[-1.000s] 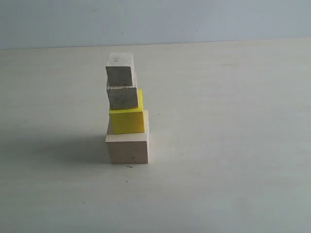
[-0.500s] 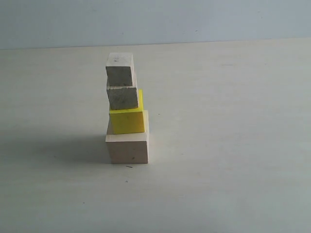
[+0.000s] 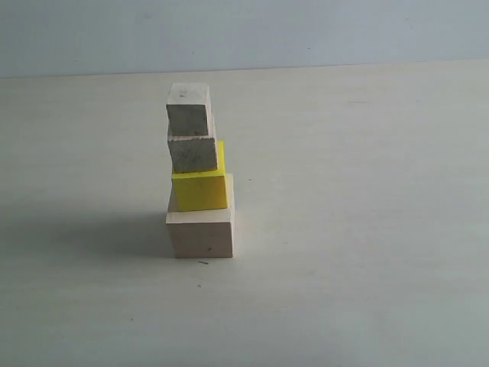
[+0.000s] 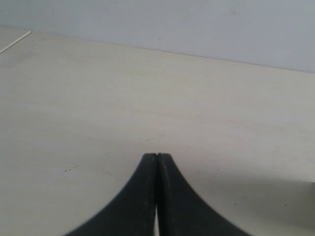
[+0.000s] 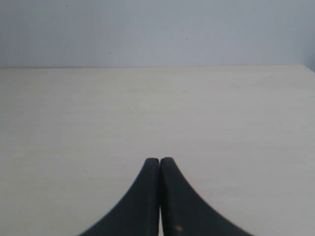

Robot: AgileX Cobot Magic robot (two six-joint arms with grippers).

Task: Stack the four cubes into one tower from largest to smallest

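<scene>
Leftmost, the left fingers are seen pressed together, tip against tip, with no gap between them and no object gripped. They are held above the pale table, and a plain grey wall is seen beyond its far edge.

Further right, in the exterior view, the tower is found standing on the table a little left of the middle, well apart from either pair of fingers. All four cubes are stacked in it. The large pale wood cube is set on the table as the base. The bright yellow cube is placed on top of it. The smaller bare wood cube is carried by the yellow one and is shifted slightly to the left, so that its left edge just overhangs. The smallest bare wood cube is set at the top, again offset a little leftward. A soft shadow is cast on the table to the left of the base.

Rightmost, the right fingers are likewise shown shut flat against each other, empty, above bare table.
</scene>
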